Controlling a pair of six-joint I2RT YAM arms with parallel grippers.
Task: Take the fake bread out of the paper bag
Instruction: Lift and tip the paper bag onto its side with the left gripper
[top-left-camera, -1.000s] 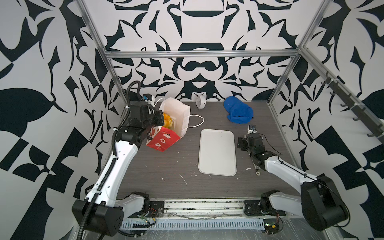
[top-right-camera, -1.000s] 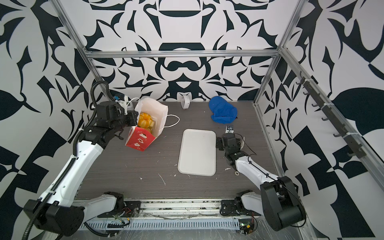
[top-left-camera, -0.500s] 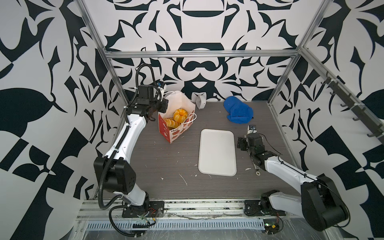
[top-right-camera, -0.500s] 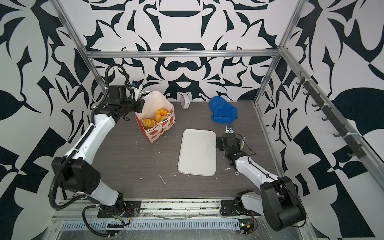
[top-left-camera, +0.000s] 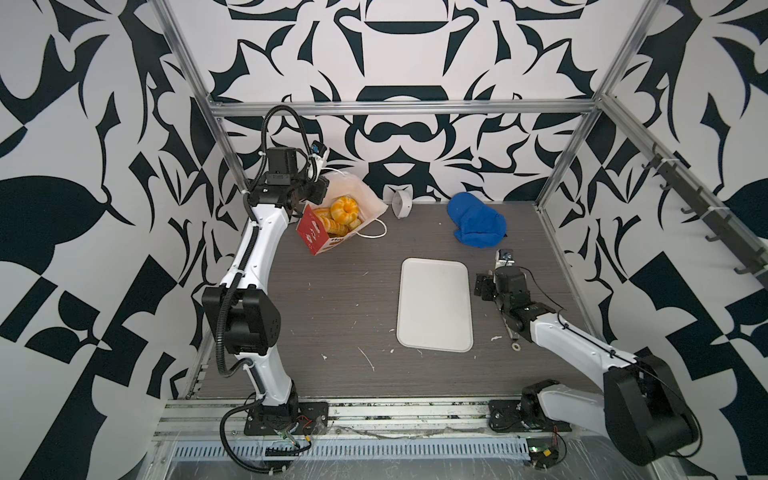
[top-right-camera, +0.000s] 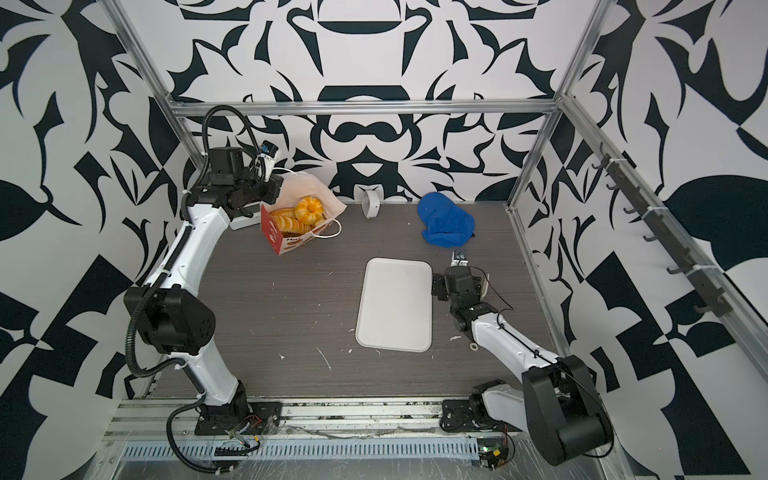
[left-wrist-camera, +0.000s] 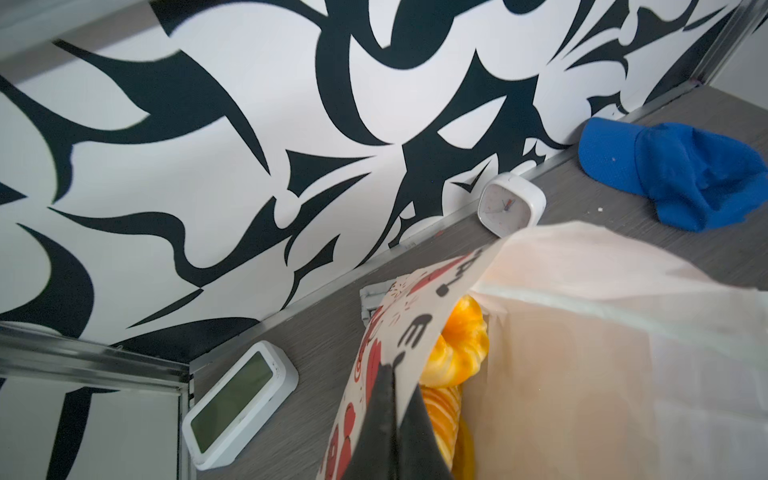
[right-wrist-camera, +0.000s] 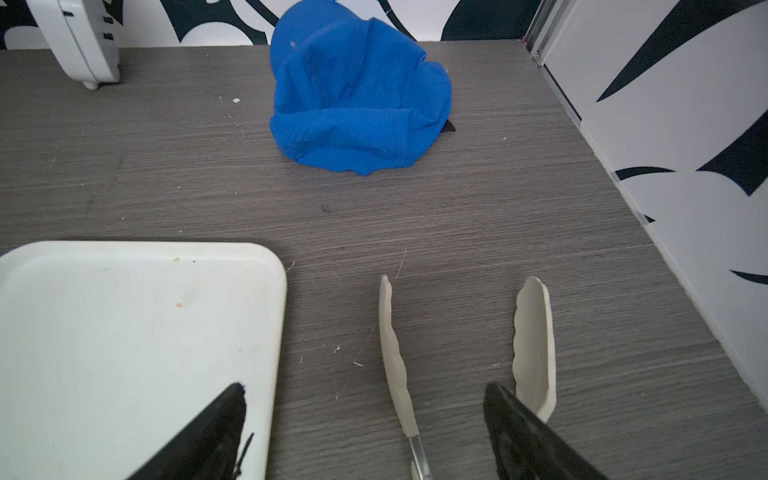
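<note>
The paper bag (top-left-camera: 318, 237), red and white with cord handles, stands tilted at the back left in both top views, its mouth (top-right-camera: 307, 195) gaping. Glossy orange fake bread (top-left-camera: 343, 210) fills it, with a ring on top (top-right-camera: 308, 208). My left gripper (top-left-camera: 313, 195) is shut on the bag's printed rim; in the left wrist view its black fingertips (left-wrist-camera: 392, 374) pinch that wall (left-wrist-camera: 415, 299) beside the bread (left-wrist-camera: 461, 345). My right gripper (top-left-camera: 482, 286) rests low by the tray's right edge, open and empty (right-wrist-camera: 365, 386).
A flat white tray (top-left-camera: 434, 305) lies mid-table. Cream-tipped tongs (right-wrist-camera: 392, 353) lie on the table between my right fingers. A blue cap (top-left-camera: 478, 220) and a white clock (top-left-camera: 401, 203) sit along the back wall. A digital clock (left-wrist-camera: 237, 395) lies to the left of the bag.
My left arm has swung the bag by its rim from mid-left toward the back wall, and it now sits more upright. The right arm has not moved.
</note>
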